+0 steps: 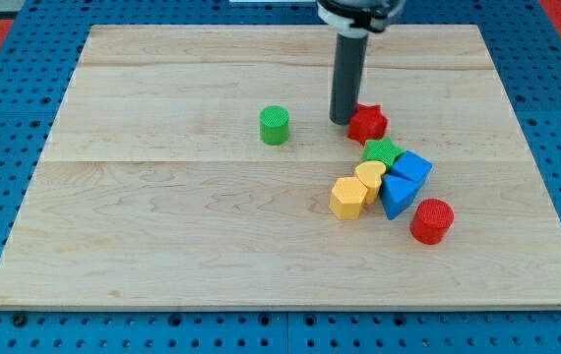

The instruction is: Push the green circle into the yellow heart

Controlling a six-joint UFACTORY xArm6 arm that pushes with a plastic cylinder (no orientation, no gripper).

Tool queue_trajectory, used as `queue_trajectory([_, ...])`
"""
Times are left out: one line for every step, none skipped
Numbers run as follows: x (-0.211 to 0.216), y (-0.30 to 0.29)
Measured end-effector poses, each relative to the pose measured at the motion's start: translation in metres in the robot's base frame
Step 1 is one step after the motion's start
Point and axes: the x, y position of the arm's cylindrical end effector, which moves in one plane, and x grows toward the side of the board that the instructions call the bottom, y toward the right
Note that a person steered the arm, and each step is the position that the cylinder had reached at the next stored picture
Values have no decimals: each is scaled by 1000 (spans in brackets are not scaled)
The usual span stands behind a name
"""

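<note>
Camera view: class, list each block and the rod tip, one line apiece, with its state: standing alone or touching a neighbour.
my tip: down on the board, against the red star's left side.
green circle: alone, left of the tip.
red star: beside the tip.
green star: in the cluster.
yellow heart: in the cluster, touching the yellow hexagon.
yellow hexagon: cluster's left.
blue cube: in the cluster.
blue triangle: in the cluster.
red cylinder: cluster's lower right.

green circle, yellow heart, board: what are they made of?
Green circle: probably plastic, matte; fine ridged lines on top hint at 3D printing. Yellow heart: same look, solid matte colour. Board: light wood, visible grain and plank seams, low sheen. My tip sits beside the red star.
</note>
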Motion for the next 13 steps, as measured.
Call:
queue_trajectory([35, 0])
queue_trajectory([-4, -32])
queue_trajectory([-54, -74])
queue_trajectory([-31, -130])
queue_trajectory([-20, -71])
queue_trajectory([1, -50])
queue_trajectory([-11, -109])
queue_trajectory([-29, -158])
queue_trajectory([17, -144])
queue_trajectory([21, -81])
queue_trajectory([48, -40])
queue_trajectory([47, -75])
queue_trajectory([71, -65])
